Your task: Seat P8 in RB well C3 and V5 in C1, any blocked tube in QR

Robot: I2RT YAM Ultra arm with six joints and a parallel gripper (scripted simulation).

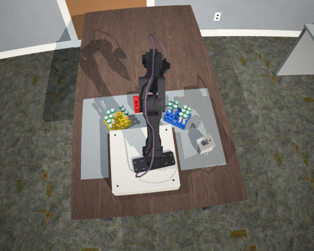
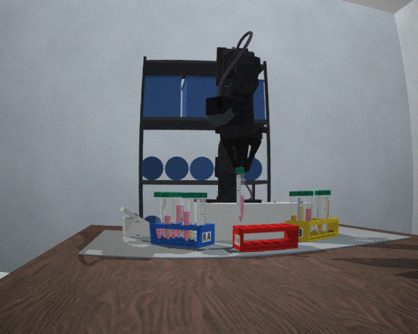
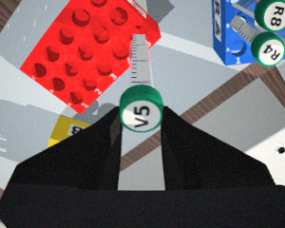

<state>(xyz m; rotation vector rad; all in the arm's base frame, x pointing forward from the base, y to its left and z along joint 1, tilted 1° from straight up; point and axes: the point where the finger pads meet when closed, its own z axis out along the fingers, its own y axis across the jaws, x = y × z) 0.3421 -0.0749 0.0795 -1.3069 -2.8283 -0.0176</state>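
My gripper (image 2: pixel 241 168) (image 3: pixel 141 116) is shut on the green cap of tube V5 (image 2: pixel 240 190) (image 3: pixel 142 113). The tube hangs upright in the air, its tip above the level of the red rack QR (image 2: pixel 265 227) (image 3: pixel 87 40). QR shows no tubes in its wells. The blue rack RA (image 1: pixel 169 117) (image 2: pixel 173 242) (image 3: pixel 221 47) holds several green-capped tubes, R4 and R8 among them. The yellow rack RB (image 1: pixel 123 124) (image 2: pixel 322 235) (image 3: pixel 62 130) holds several green-capped tubes in two groups. I cannot make out P8 or the wells C1 and C3 of RB.
The arm (image 1: pixel 153 105) hides part of QR from above. The box with the DONE button and lamp (image 1: pixel 205 143) (image 2: pixel 132 226) stands on the mat on RA's side. The white base block (image 1: pixel 143 183) lies between the racks and the table's near edge.
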